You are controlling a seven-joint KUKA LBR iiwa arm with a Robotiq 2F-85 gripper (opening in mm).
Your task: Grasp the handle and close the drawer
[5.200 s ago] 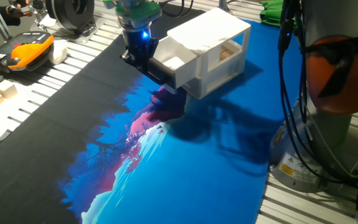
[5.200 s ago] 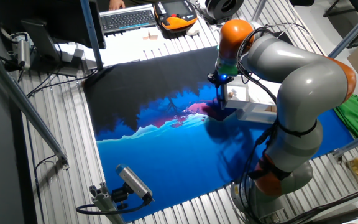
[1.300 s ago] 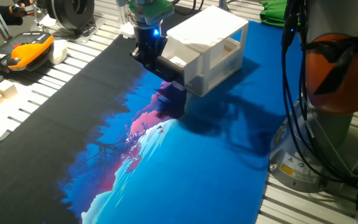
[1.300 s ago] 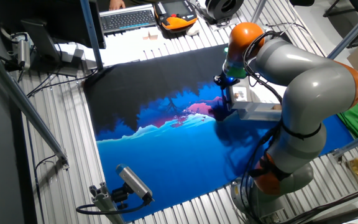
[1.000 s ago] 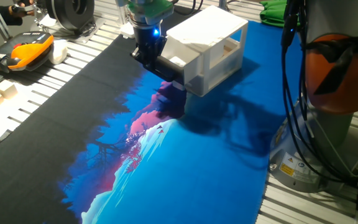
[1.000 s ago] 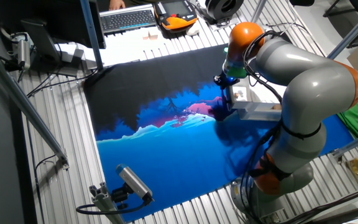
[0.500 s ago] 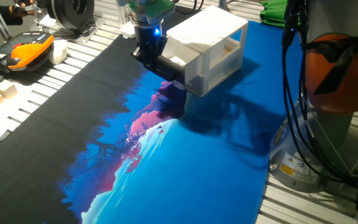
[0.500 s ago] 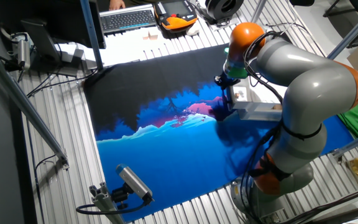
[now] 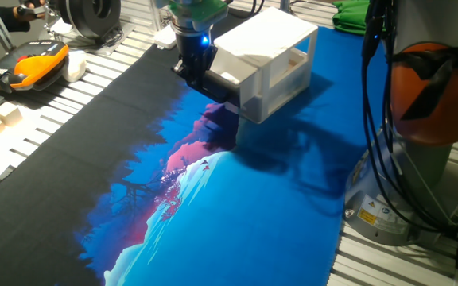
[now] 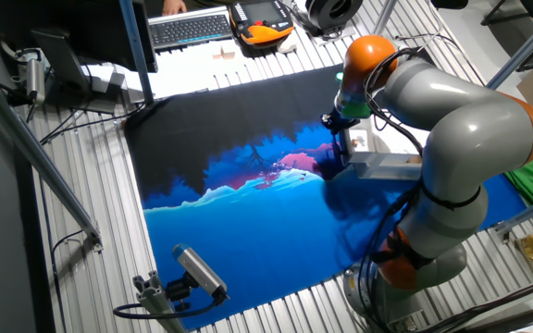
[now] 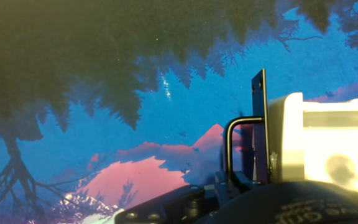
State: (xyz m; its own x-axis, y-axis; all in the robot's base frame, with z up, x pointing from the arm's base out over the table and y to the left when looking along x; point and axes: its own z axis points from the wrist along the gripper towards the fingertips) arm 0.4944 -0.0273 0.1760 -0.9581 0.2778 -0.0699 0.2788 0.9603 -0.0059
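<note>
Drawer [image 9: 223,79]: pushed further into white cabinet [image 9: 273,59] since earlier frame, still partly open. Tool [image 9: 199,75]: at handle [image 11: 241,149]; clamped. Step: closing; next, final push home.

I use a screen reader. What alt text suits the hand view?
Close-up from the robot's hand: the black bar handle on the white drawer front sits at right, above a blue, pink and black landscape-print mat. Dark gripper parts fill the bottom edge.
</note>
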